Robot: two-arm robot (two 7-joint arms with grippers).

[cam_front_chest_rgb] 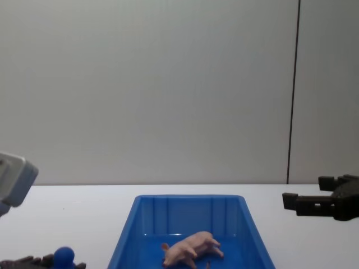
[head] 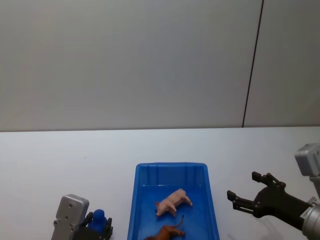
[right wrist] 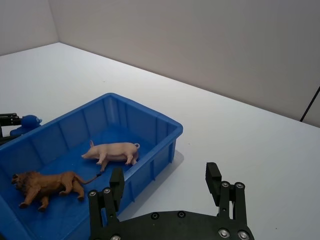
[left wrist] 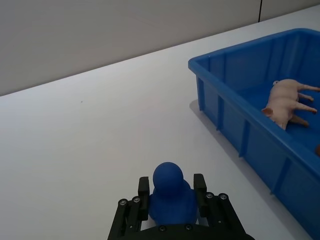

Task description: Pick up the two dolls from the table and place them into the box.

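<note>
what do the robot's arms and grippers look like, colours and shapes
Both grippers are matte black, with two flat, stepped fingers on a wide black bar studded with small silver screw heads. The left gripper sits below a light grey, rounded box-shaped wrist housing. The right gripper joins a silver cylindrical wrist and a similar grey housing. No cables or markings are visible.

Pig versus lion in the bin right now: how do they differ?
The pig is pale pink and smooth; the lion is brown with a darker mane. The pig lies nearer the bin's middle, the lion at the end nearest the robot. Both lie on their sides inside the bin, ungripped.
</note>
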